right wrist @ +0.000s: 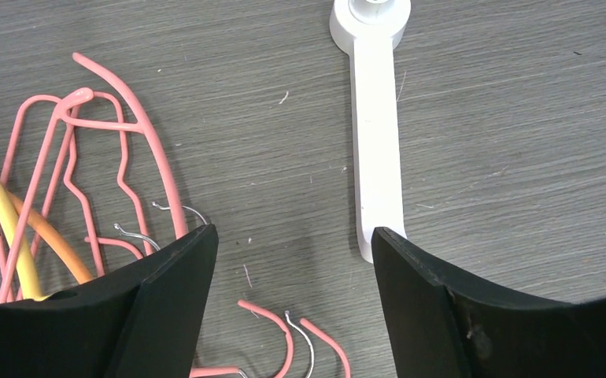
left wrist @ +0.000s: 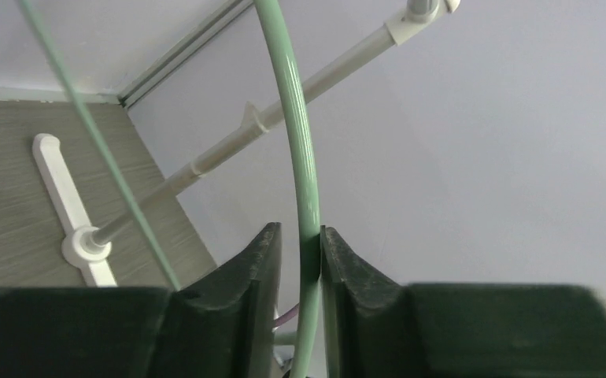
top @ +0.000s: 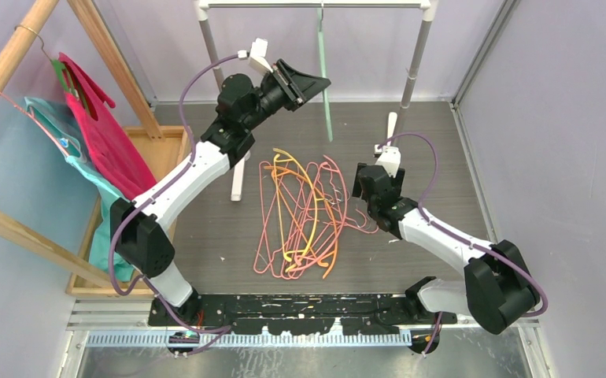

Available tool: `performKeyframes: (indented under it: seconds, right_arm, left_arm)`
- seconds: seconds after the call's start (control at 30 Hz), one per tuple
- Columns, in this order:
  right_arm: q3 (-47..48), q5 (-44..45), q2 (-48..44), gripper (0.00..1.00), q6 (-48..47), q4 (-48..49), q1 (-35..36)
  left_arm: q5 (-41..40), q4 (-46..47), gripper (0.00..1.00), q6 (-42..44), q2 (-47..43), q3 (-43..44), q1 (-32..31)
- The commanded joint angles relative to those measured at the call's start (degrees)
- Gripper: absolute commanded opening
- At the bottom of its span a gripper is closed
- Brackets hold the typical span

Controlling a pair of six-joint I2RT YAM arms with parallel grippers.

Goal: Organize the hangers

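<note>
Nearest me, along the bottom edge of the overhead view, runs the black base rail (top: pixel 300 303) that carries both arms. At the far left a magenta garment (top: pixel 103 134) and a teal garment (top: pixel 52 122) hang on a wooden rack (top: pixel 16 47).

In the upper middle, the left gripper (top: pixel 300 83) is raised to the grey-green hanger (top: pixel 325 79), which hangs from the white rail (top: pixel 315 5) at the top edge. In the left wrist view, the fingers (left wrist: pixel 347 268) stand narrowly parted with the hanger's rod between them. The rod lies against one finger and a slit shows beside the other, so it is not clamped.

At the frame's centre, the pile of hangers (top: pixel 304 213) lies on the table (top: pixel 410 134), a tangle of pink, orange and yellow. Just right of it, the right gripper (right wrist: pixel 292 236) points down with its jaws wide apart over the tabletop. The white rack foot (right wrist: pixel 377 157) lies beyond its right finger.
</note>
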Motion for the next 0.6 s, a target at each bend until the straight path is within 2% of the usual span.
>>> performKeyframes:
  seconds: [0.0,0.13,0.2,0.57]
  right_arm:
    - [1.17,0.92,-0.34,0.79,0.39,2.12,-0.31]
    - [1.17,0.28,-0.22,0.8,0.52,2.14,-0.33]
    - [1.05,-0.47,0.01,0.8,0.84,2.16,-0.33]
    - [1.27,-6.99,3.5,0.77,1.06,3.05,-0.33]
  left_arm:
    - [4.96,0.41,0.36,2.46,-1.48,-1.0,0.63]
    - [8.24,2.47,0.72,5.15,-3.24,-3.78,1.37]
    - [9.97,3.15,0.99,6.18,-4.09,-5.26,1.73]
    - [13.82,4.65,0.98,12.89,-11.69,-22.28,4.55]
